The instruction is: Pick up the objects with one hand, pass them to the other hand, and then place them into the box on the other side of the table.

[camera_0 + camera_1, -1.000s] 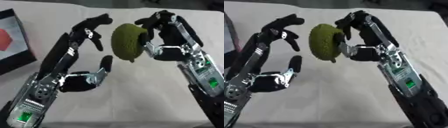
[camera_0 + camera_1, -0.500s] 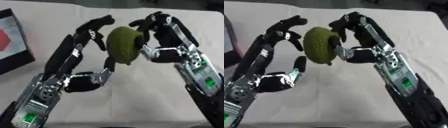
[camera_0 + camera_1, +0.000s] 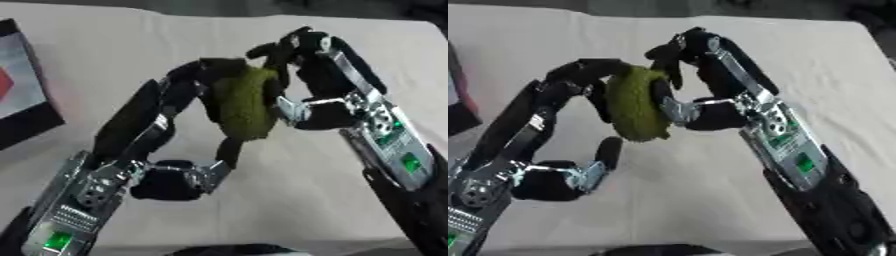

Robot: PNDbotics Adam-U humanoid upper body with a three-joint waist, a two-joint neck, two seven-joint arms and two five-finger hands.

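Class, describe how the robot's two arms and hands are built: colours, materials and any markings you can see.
Both arms are mostly black with silver metal frames at the wrists and joints. The left robot hand has black fingers and thumb on a silver bracket. The right robot hand matches it. Each forearm has a perforated silver plate with a small green patch, left and right. No loose cables are visible.

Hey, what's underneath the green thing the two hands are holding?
Only bare table shows under the green thing, held between the left hand and right hand. Its far side is hidden.
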